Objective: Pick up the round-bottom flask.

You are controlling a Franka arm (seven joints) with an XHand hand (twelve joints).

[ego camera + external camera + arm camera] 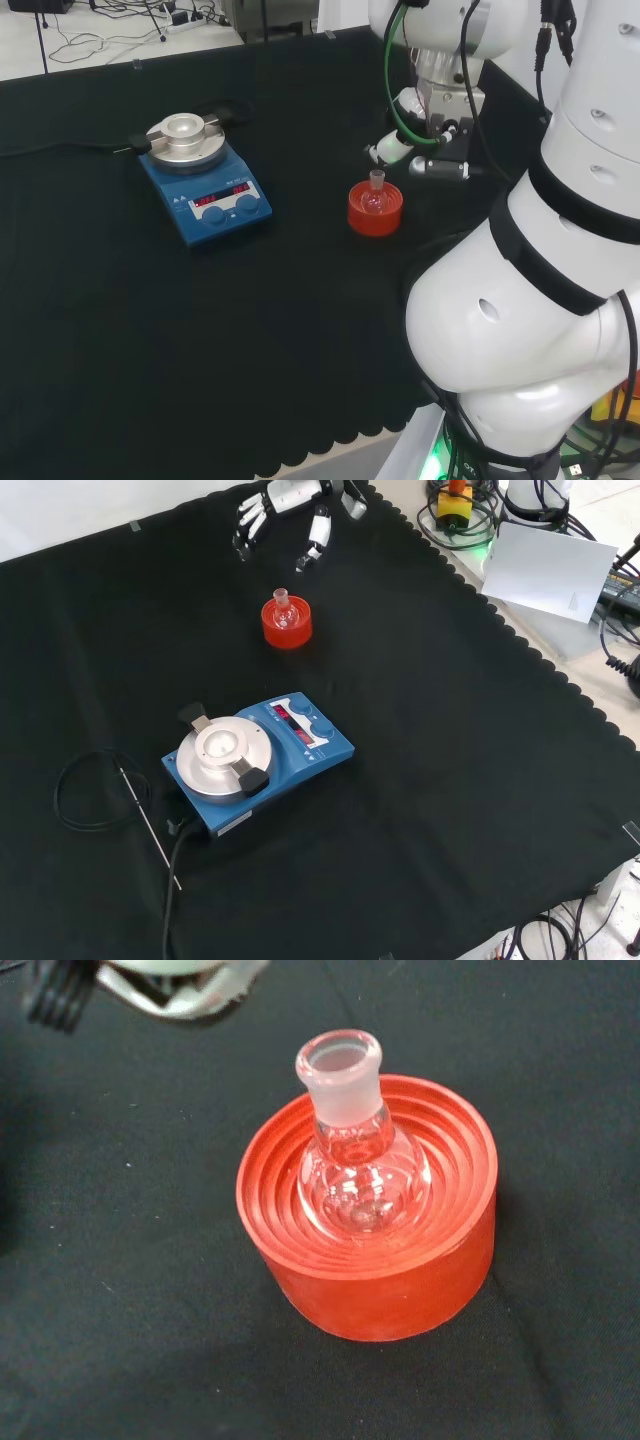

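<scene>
**One flask in its stand, the hand apart from it**

One small round-bottom flask (283,610) is what we have to find, so we read the front view from left to right. At the left a thin metal probe (148,823) lies on the black cloth (450,780) beside a loop of black cable (95,792). Next comes the blue hotplate stirrer (256,760) with its round silver top. Just right of that and farther up, we see the clear flask seated upright in a red ribbed stand (287,626) — neck up, frosted at the rim. Above it, at the view's top edge, the hand (290,505) hangs over the cloth with its fingers spread and pointing down, holding nothing — near the flask but not touching it.
</scene>
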